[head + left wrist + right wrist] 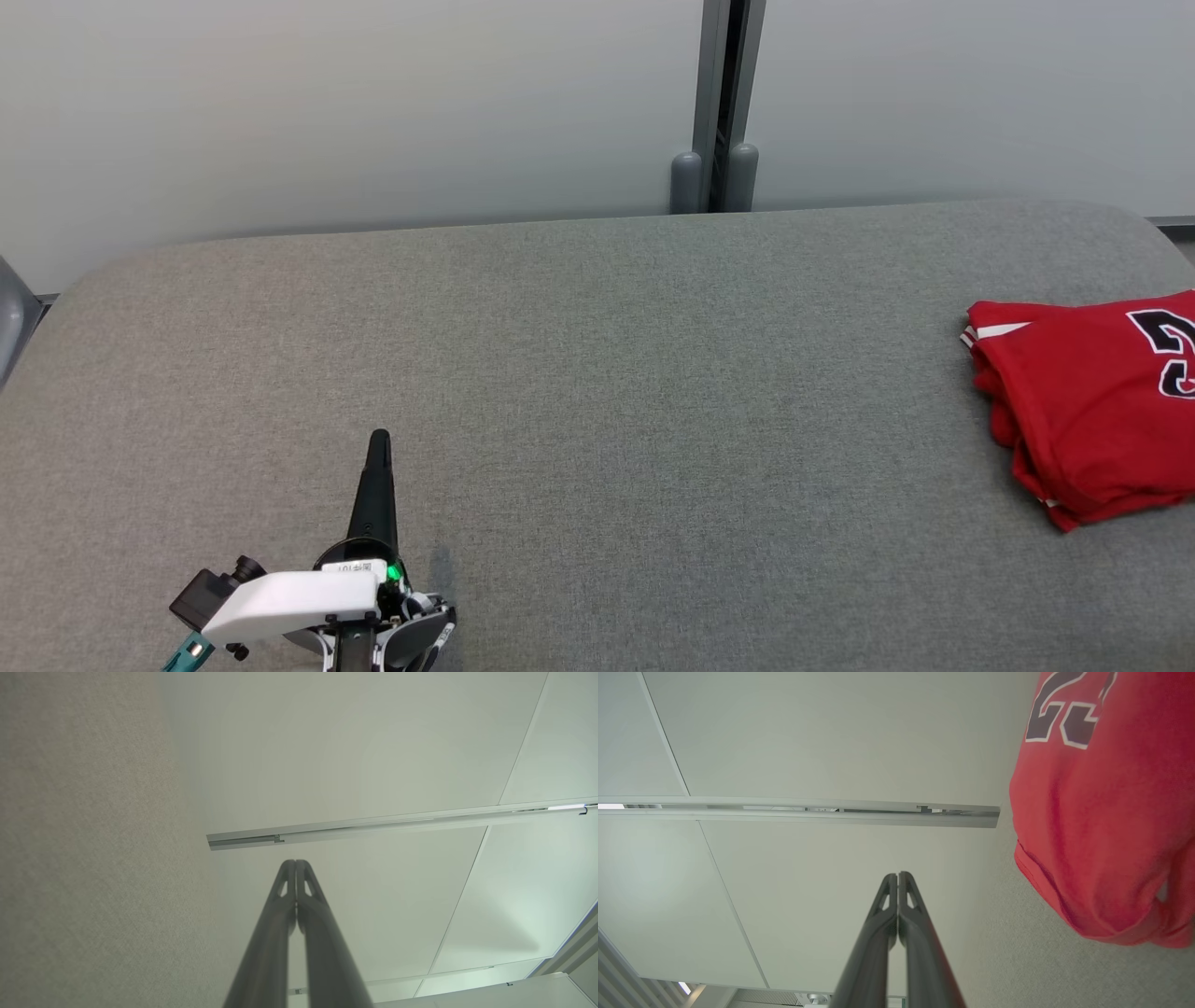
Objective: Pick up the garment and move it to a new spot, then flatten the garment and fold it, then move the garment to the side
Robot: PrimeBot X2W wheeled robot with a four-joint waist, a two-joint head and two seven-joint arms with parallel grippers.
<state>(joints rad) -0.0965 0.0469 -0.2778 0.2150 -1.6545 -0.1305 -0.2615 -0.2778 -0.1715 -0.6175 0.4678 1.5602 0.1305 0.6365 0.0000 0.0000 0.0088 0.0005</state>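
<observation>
Head view: the red garment (1083,411), folded with a black number on top, lies at the right end of the grey bench (597,373), partly cut off by the frame edge. A pale wall (327,112) with a metal post (724,103) stands behind. The left fingers (379,448) are well apart from it at lower left, pressed together and holding nothing. In the right wrist view, the right fingers (897,879) are closed and empty, with the garment near, off to their right.

Before me stretches a broad grey woven-fabric tabletop (597,373) with rounded corners. Behind it stand pale, smooth, evenly lit wall panels (327,112), split by a grey metal upright post (726,93) with two rounded grey caps (686,182) at its foot.
</observation>
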